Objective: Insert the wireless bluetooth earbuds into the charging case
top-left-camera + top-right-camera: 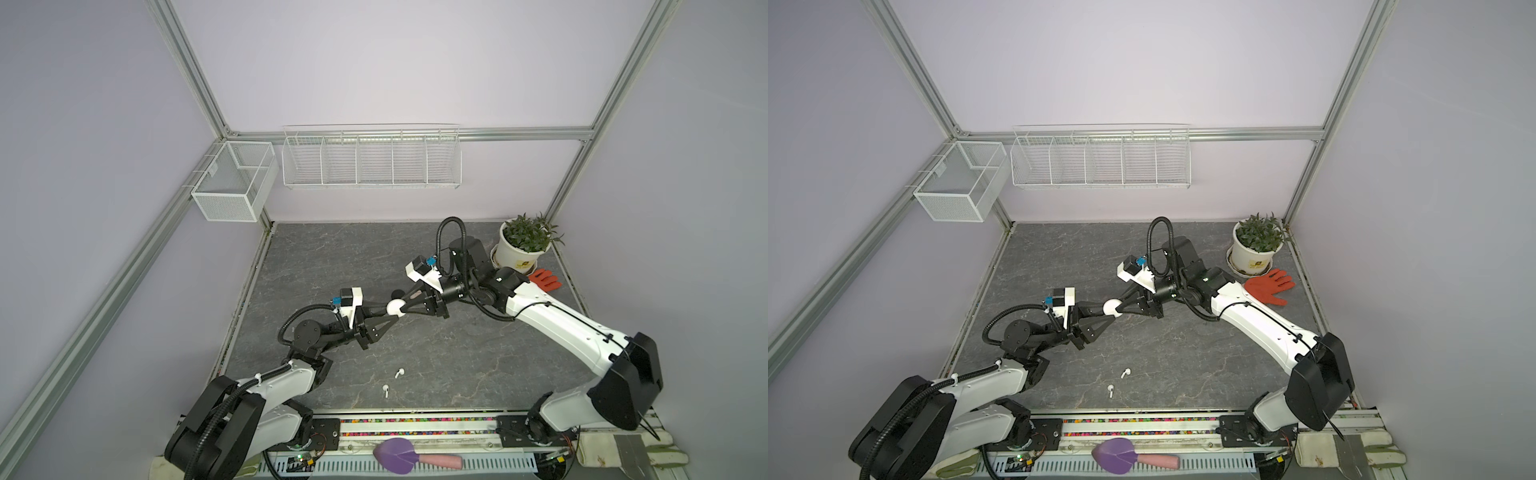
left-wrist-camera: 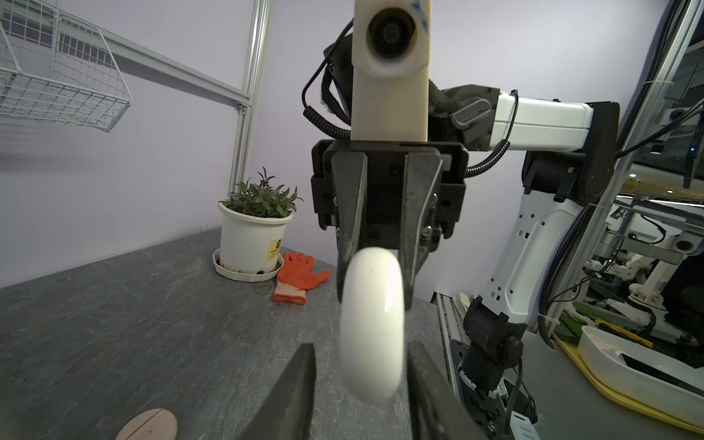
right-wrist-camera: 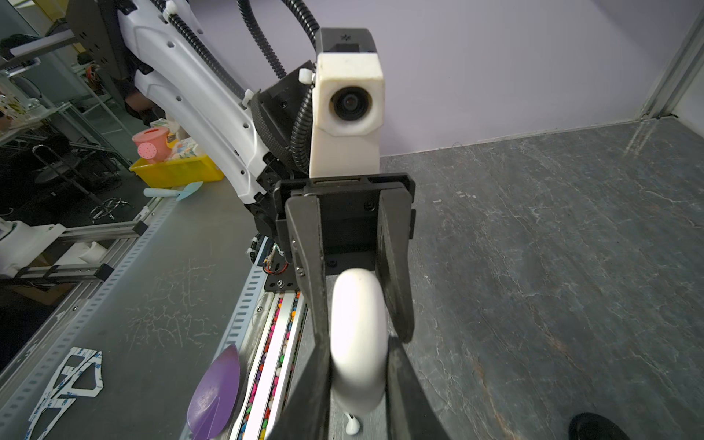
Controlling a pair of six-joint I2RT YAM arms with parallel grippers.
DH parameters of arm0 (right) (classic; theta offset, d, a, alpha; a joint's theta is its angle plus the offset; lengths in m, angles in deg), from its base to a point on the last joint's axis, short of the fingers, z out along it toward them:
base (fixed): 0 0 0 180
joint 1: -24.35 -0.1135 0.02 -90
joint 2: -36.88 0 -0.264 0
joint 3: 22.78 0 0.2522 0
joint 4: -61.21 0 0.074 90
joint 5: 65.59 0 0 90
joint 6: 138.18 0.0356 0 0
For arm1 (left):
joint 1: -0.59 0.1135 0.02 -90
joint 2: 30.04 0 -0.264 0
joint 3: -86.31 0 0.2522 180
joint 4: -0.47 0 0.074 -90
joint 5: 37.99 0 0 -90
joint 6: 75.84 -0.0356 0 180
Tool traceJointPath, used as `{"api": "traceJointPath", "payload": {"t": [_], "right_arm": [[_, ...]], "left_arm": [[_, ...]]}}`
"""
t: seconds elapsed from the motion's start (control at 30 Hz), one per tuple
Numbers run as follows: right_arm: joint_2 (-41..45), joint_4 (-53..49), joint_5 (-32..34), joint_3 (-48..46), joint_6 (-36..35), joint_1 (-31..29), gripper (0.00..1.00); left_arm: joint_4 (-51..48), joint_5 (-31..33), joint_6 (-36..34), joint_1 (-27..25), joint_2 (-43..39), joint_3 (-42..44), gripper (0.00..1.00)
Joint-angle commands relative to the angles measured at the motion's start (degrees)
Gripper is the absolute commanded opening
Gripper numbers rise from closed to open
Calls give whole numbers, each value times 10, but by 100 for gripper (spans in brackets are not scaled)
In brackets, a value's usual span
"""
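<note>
Near the front edge, one white earbud (image 1: 386, 390) lies on the tabletop (image 1: 457, 374), and a second white earbud (image 1: 400, 372) sits just beyond it, both outside the case. Further in, the white charging case (image 1: 394, 307) hangs in mid-air: the right pincer (image 3: 358, 350) clamps it, while the left pincer (image 2: 364, 350) stands narrowly parted around it, a gap showing on one side

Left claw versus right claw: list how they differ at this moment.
The left claw is loose: a gap shows between its finger and the white case, while the right claw has both fingers pressed against it. In both top views the left claw reaches in from the left, the right claw from the right. Shared: both are black, two-fingered, and meet tip to tip at the same case, off the table.
</note>
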Motion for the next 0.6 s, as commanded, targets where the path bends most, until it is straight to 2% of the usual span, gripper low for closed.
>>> {"api": "traceJointPath", "payload": {"t": [0.0,0.13,0.23,0.57], "right_arm": [[-11,-67,13,26,-39,-2,18],[-24,-84,18,40,-47,-4,18],[-30,-84,17,41,-48,-10,18],[-39,-100,15,51,-55,-18,17]], "left_arm": [[-65,-9,-44,-10,-32,-10,40],[-150,-16,-84,-14,-69,-27,40],[-172,-2,-90,-15,-87,-27,40],[-176,1,-93,-15,-91,-27,36]]}}
